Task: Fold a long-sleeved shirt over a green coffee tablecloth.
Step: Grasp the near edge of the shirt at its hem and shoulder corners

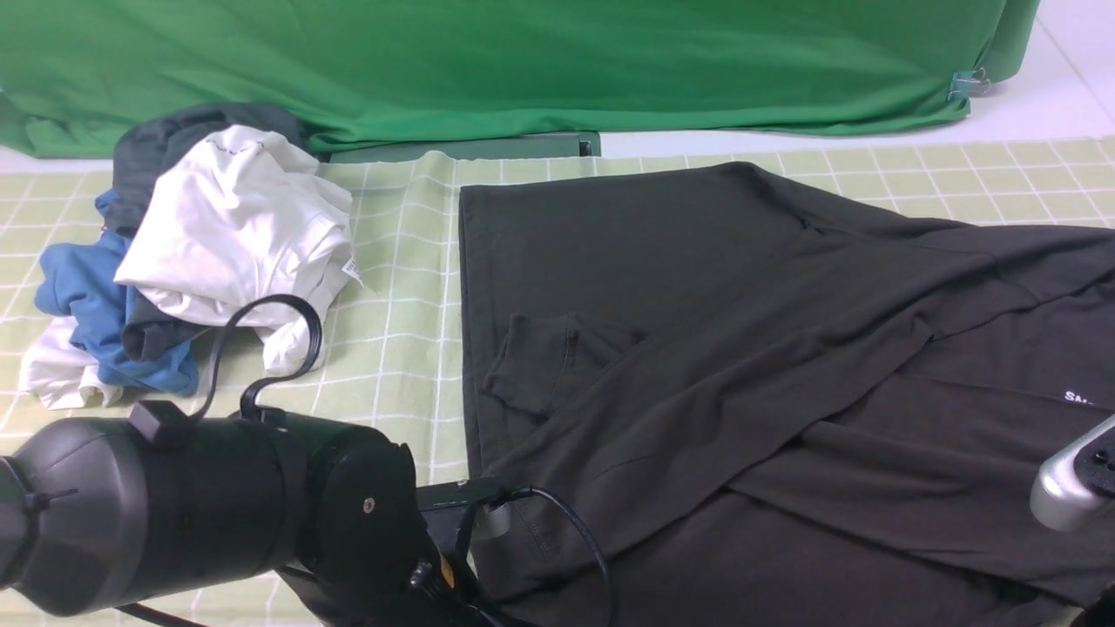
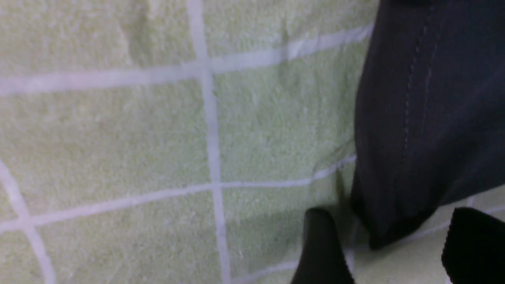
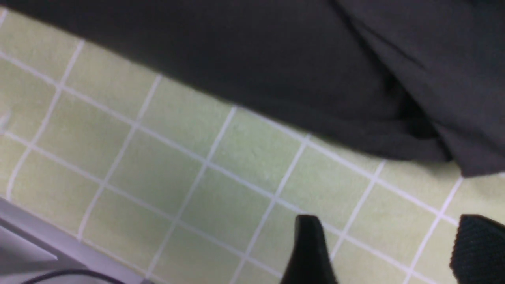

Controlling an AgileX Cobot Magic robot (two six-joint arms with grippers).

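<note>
Left wrist view: the left pincer is released, its two dark fingers spread, and the bottom corner of the long-sleeved shirt reaches into the gap between them without being clamped. Only that corner tip sits there. A closure here would likely catch very little fabric, and soft cotton held that thinly could slip out once lifted. The fingers also stand low over the tablecloth, so a deeper reach risks pinching both layers and dragging the cloth along with the hem.

The right pincer is also released. It hangs over bare checked squares near the shirt's edge but apart from it, and closing there would grip tablecloth or nothing at all. If one side takes hold and the other misses, the fold would likely come up skewed.

In the front view the shirt lies spread across the right of the tablecloth with a sleeve laid loosely over its body, and an uneven lift could spill it. The white shirt and blue garment are heaped together at the left.
</note>
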